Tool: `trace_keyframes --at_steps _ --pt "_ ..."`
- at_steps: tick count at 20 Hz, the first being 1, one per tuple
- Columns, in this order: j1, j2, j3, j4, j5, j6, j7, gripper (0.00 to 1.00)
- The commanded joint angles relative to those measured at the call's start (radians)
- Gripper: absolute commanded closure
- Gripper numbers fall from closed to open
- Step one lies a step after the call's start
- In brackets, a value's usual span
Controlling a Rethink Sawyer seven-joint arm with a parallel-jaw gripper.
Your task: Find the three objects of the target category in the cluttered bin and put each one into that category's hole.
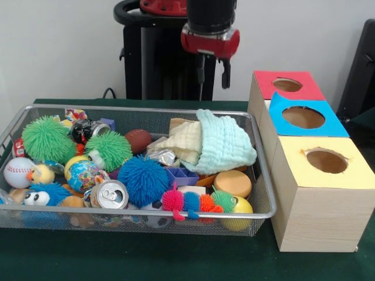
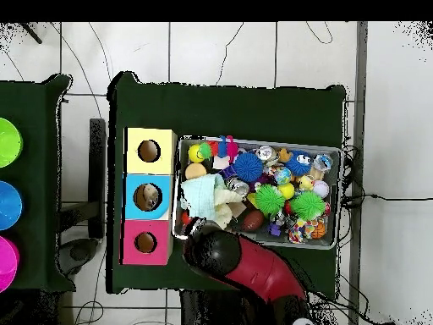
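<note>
Front view: red and black arm lowered from above, pincer (image 1: 213, 75) hanging empty over the far rim of a wire bin (image 1: 261, 170) on a green bench (image 1: 176, 257), its two dark fingers apart. Bin crowded with toys: green spiky ball (image 1: 47, 139), blue spiky ball (image 1: 143, 179), baseball (image 1: 19, 172), drink can (image 1: 109, 195), pale folded cloths (image 1: 214, 143), orange puck (image 1: 232, 182). Just beside the bin, a wooden box with three holes: red top (image 1: 287, 85) farthest, blue top (image 1: 303, 117) in the middle, yellow top (image 1: 326, 160) nearest.

Overhead view: arm (image 2: 249, 267) reaching over the bin's corner nearest the red hole; pincer hidden beneath it. Something pale inside the blue hole (image 2: 149, 196).
</note>
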Motion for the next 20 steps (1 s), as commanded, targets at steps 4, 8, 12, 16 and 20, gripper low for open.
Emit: trace_keyframes --at_steps 4,8,12,16,20 --pt "-0.03 -0.088 -0.039 -0.212 -0.12 0.325 0.042 0.0" --pt "-0.052 -0.094 -0.019 -0.266 -0.236 0.303 -0.063 0.0" --pt "-0.117 -0.11 0.048 -0.316 -0.281 0.353 -0.175 0.0" --pt "-0.194 -0.117 0.146 -0.372 -0.358 0.348 -0.341 0.0" --pt "-0.28 -0.119 0.273 -0.409 -0.396 0.348 -0.47 0.0"
